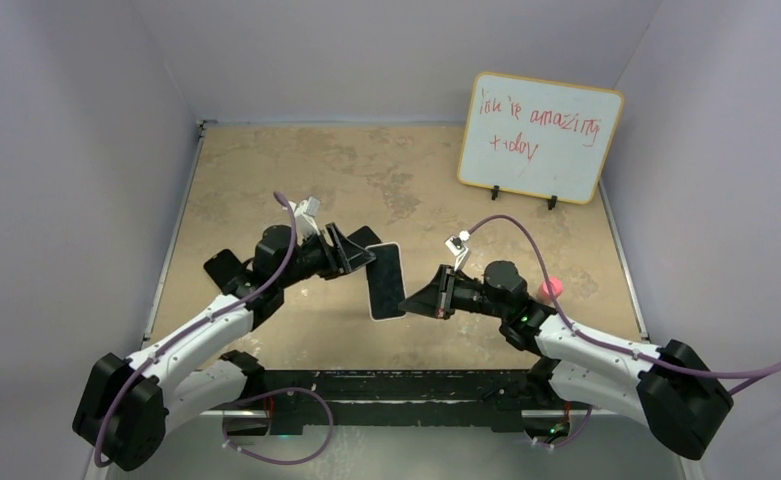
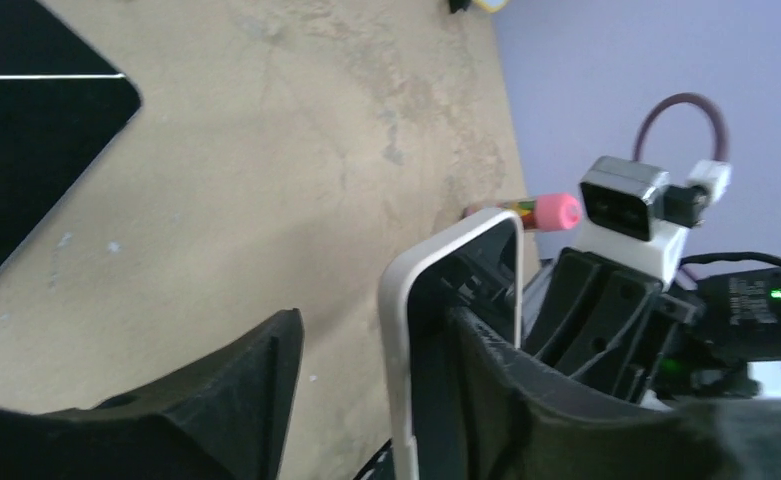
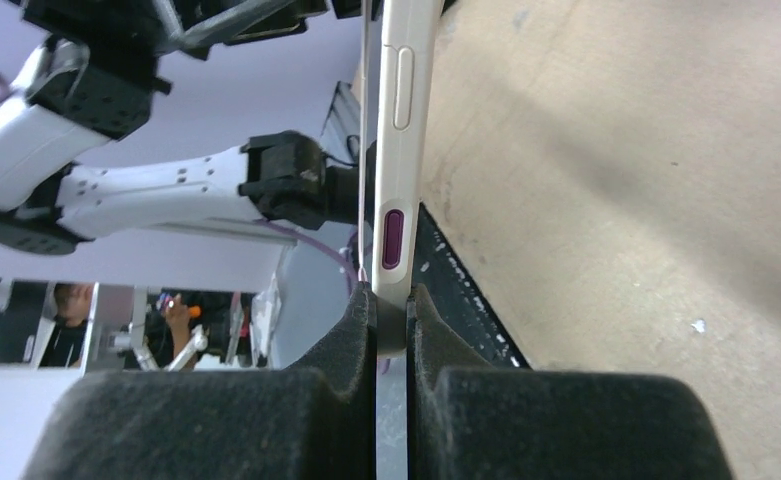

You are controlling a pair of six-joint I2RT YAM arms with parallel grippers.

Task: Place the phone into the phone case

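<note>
The white phone case (image 1: 387,283) has a dark inside and is held off the table. My right gripper (image 1: 413,300) is shut on its edge. In the right wrist view the case (image 3: 398,150) stands edge-on between my pads, near its purple button, with the gripper (image 3: 393,295) closed on it. My left gripper (image 1: 366,262) is open at the case's far end. In the left wrist view (image 2: 371,335) one finger (image 2: 526,400) lies against the inside of the case rim (image 2: 401,330). The black phone (image 2: 26,130) lies flat on the table, partly hidden behind the left gripper (image 1: 364,238).
A pink-capped marker (image 1: 551,288) lies just behind the right arm and also shows in the left wrist view (image 2: 551,210). A whiteboard (image 1: 539,137) stands at the back right. A black object (image 1: 224,268) lies by the left arm. Walls enclose the tan table (image 1: 296,170).
</note>
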